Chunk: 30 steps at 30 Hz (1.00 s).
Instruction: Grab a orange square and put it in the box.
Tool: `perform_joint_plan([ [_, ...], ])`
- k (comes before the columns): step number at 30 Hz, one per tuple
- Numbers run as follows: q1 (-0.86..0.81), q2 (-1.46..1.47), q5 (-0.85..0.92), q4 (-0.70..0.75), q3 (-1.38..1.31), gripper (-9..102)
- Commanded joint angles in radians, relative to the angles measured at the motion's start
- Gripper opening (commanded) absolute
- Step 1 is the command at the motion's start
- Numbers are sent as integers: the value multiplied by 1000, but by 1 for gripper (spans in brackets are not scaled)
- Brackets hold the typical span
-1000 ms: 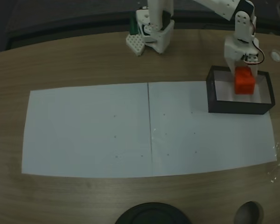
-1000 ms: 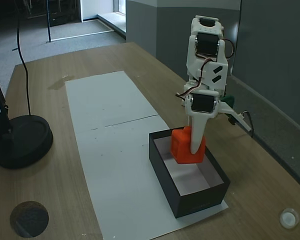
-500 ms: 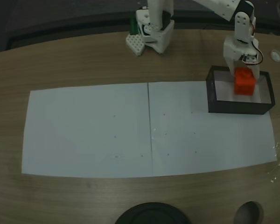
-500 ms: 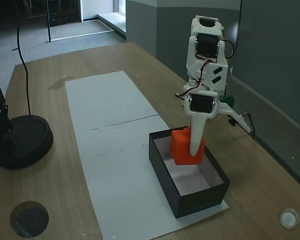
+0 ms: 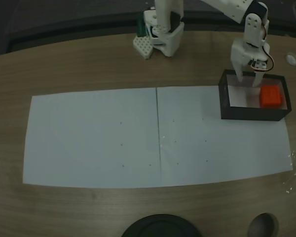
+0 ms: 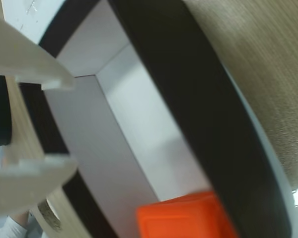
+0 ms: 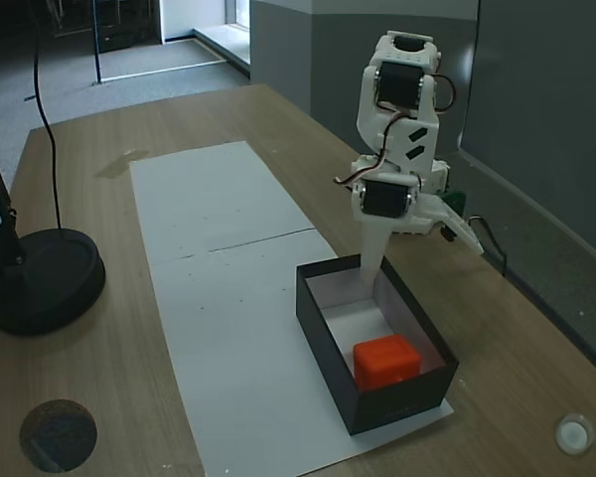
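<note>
No legible writing on box (image 7: 397, 402)

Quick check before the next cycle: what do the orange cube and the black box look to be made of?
The orange cube looks like hard plastic with a matte to slightly satin finish: saturated even colour, crisp edges, softly rounded corners. The box looks like thin card or paperboard, matte black outside and plain white inside, with thin straight walls and sharp folded corners; thin plastic cannot be ruled out.

This looks like an office or meeting room: a long curved wood-grain counter (image 7: 99, 397) stands beside grey partition panels (image 7: 536, 129), with grey carpeted floor (image 7: 40, 89) beyond, a round black lamp base (image 7: 40, 283), and white paper sheets (image 5: 93, 138) taped down.
</note>
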State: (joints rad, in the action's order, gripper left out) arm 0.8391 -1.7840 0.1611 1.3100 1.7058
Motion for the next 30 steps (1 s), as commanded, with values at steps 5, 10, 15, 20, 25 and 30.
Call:
perform_joint_plan([
  [5, -285, -403, -66, 129, -169, 0],
  [10, -557, -713, -114, 138, -64, 0],
  [15, -729, -1003, -103, 118, 170, 0],
  [20, -833, -1259, -61, 57, 387, 0],
  [25, -868, -1397, -21, 54, 503, 0],
  [30, -916, -1485, 6, -12, 571, 0],
])
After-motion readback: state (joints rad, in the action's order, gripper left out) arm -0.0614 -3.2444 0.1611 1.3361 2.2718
